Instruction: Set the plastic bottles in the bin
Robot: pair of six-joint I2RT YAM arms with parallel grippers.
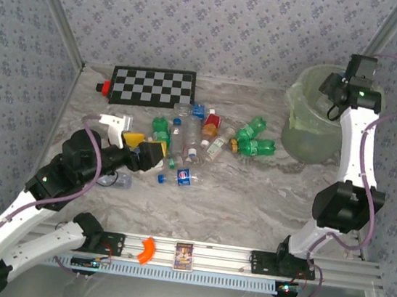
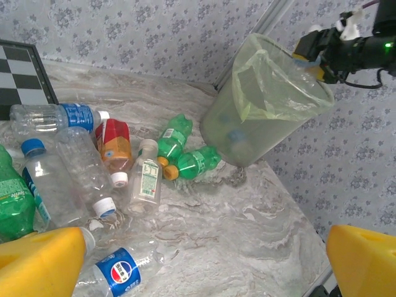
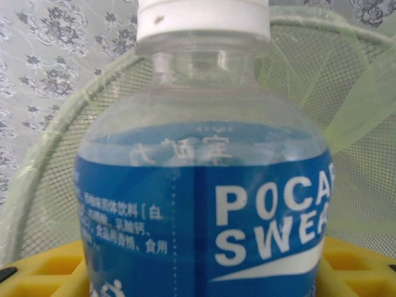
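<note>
My right gripper (image 3: 204, 266) is opening around a clear plastic bottle (image 3: 204, 185) with a blue label and white cap, its yellow fingers (image 3: 49, 266) on either side. The bottle is above the pale-green bin (image 1: 311, 127), whose rim (image 3: 55, 148) lies right behind the bottle. Several more plastic bottles (image 1: 200, 138) lie scattered mid-table: clear ones, green ones (image 1: 254, 145) and an orange-brown one (image 2: 114, 145). At the pile's left edge my left gripper (image 1: 147, 145) hovers open, over a blue-labelled bottle (image 2: 114, 272).
A checkerboard (image 1: 153, 86) lies at the back left with a small red block (image 1: 104, 87) beside it. Patterned walls close in the table on three sides. An orange piece (image 1: 146, 250) sits on the front rail. Two green bottles lie between the rest of the pile and the bin.
</note>
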